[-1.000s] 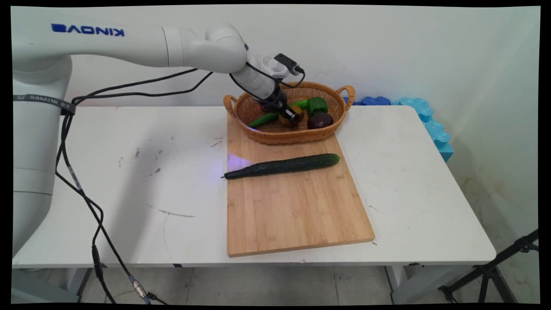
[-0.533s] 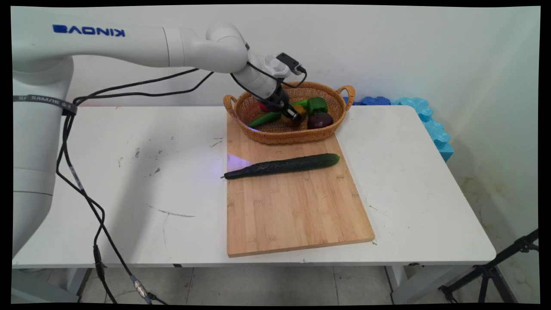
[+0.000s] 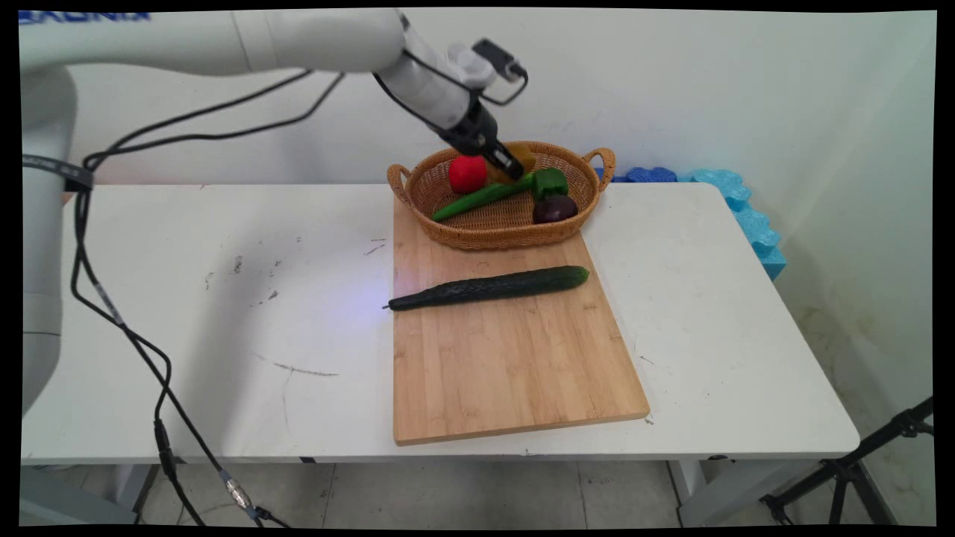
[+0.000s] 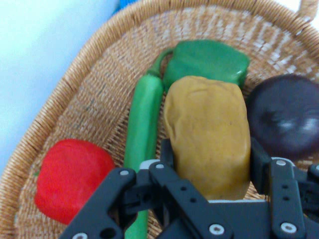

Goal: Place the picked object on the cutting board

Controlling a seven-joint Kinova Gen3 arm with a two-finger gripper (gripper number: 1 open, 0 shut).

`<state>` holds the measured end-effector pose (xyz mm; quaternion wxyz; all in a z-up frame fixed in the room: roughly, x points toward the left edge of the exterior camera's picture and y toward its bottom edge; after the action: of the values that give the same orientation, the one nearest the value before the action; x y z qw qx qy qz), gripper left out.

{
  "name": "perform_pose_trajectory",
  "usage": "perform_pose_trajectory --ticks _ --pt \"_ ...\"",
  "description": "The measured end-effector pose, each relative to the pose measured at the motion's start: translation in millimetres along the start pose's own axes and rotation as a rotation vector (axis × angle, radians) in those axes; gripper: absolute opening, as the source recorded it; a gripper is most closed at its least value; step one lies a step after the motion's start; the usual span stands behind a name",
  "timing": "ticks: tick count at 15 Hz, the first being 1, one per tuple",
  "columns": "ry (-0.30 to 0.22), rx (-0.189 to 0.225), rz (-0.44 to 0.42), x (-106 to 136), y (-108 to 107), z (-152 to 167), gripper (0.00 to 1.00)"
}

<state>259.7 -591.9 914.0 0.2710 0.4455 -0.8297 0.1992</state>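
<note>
Lying nearest on the cutting board [image 3: 515,358] is a dark cucumber [image 3: 489,287]; beyond it, above the wicker basket [image 3: 589,205], the gripper [image 4: 209,162] pinches a yellow pepper [image 4: 207,134] between its fingers [image 4: 261,159], long axis running away from the hand, over the red pepper [image 4: 70,179], long green chili [image 4: 142,129], green pepper [image 4: 207,59] and purple onion [image 4: 286,114].

One wicker basket [image 3: 477,237] is seen at the far end of one wooden cutting board [image 3: 515,373]. Five vegetables are counted in or just above the basket: one yellow-brown potato-like piece [image 4: 209,134], one red pepper [image 3: 467,174], one green pepper [image 3: 550,181], one slim light-green chili [image 3: 477,198] and one dark purple round piece [image 3: 553,209]. On the board, near the basket, one long dark cucumber [image 3: 489,287] is counted. One gripper [image 4: 214,167] is present.
</note>
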Motion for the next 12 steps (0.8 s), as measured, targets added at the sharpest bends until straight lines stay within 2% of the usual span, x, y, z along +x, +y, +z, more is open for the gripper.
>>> perform_pose_trajectory --ticks 3,5,8,12 --pt "0.024 -0.044 0.033 10 8 -49 0.00" --pt "0.032 -0.091 0.055 8 17 -79 0.00" --pt "0.024 -0.160 0.070 -4 37 -113 0.00" --pt "0.004 -0.237 0.102 -31 71 -134 0.00"
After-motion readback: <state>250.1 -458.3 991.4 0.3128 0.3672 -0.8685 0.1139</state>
